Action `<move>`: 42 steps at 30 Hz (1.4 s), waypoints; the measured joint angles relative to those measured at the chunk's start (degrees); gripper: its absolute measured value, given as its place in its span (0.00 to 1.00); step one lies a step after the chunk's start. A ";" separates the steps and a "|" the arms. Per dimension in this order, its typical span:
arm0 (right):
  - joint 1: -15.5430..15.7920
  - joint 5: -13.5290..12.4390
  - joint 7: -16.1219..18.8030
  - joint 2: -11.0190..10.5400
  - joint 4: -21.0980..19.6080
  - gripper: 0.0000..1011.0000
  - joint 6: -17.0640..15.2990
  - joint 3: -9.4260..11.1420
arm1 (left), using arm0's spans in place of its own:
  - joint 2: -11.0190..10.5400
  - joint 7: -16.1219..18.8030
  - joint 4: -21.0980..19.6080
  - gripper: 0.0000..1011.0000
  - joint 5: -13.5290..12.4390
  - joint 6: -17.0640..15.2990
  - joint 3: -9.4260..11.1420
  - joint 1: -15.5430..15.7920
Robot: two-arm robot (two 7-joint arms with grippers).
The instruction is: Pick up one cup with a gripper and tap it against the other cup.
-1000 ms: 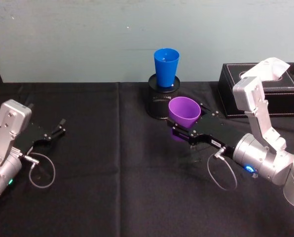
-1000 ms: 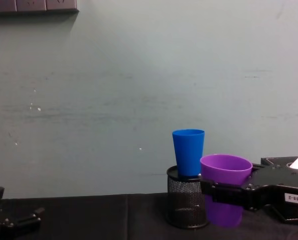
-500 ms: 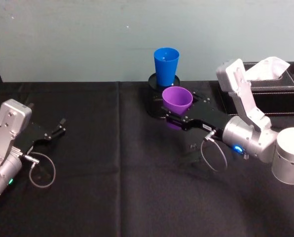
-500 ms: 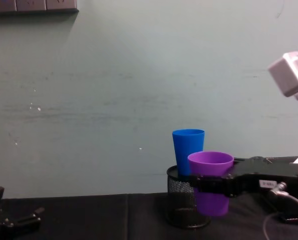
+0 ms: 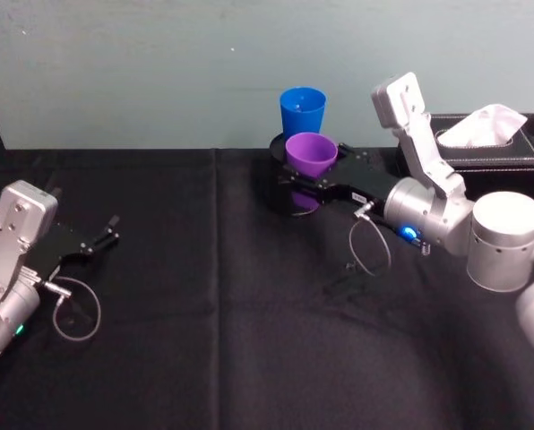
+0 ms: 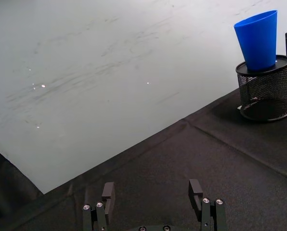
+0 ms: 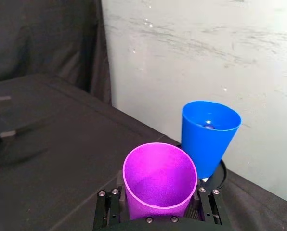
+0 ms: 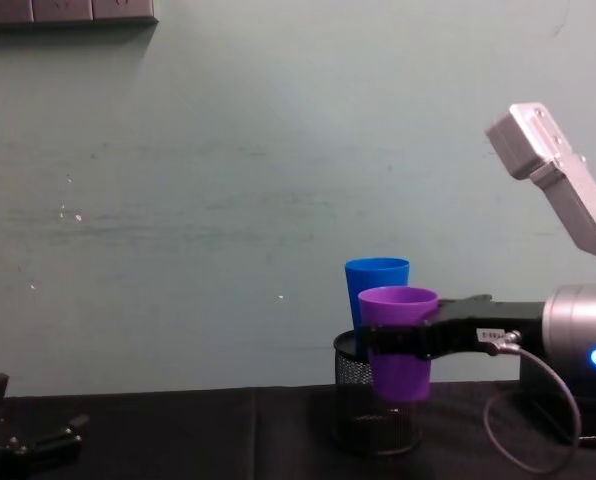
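Note:
My right gripper (image 5: 308, 178) is shut on the purple cup (image 5: 310, 152) and holds it upright in the air. The cup hangs just in front of the blue cup (image 5: 302, 111), over the near edge of the black mesh pen holder (image 5: 285, 199) on which the blue cup stands. The right wrist view has the purple cup (image 7: 159, 179) between the jaws, its rim close beside the blue cup (image 7: 208, 134); I cannot tell whether they touch. From the chest, the purple cup (image 8: 399, 302) overlaps the blue cup (image 8: 376, 275). My left gripper (image 5: 101, 240) is held open above the table at the far left.
A black tissue box (image 5: 509, 161) with a white tissue (image 5: 478, 125) stands behind my right arm at the back right. A black cloth (image 5: 204, 340) covers the table. A pale wall (image 5: 142, 63) rises right behind the pen holder.
My right gripper has carried the purple cup up, back and to the left, from beside the pen holder to just in front of the blue cup. The left arm has not moved.

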State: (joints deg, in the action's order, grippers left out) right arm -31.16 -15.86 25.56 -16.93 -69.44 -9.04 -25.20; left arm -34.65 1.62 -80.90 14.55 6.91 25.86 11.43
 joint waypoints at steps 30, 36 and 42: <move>-4.90 2.38 -4.38 5.45 7.91 0.73 -0.93 1.34 | 0.00 0.00 0.00 0.99 0.00 0.00 0.00 0.00; -4.84 2.56 -4.52 5.55 7.87 0.73 -0.80 1.54 | 0.00 0.00 0.00 0.99 0.00 0.00 0.00 0.00; -4.81 2.55 -4.52 5.53 7.84 0.73 -0.77 1.49 | 0.00 0.00 0.00 0.99 0.00 0.00 0.00 0.00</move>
State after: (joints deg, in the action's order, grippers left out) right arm -35.97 -13.31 21.04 -11.40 -61.60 -9.80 -23.71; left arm -34.65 1.62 -80.90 14.55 6.91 25.86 11.43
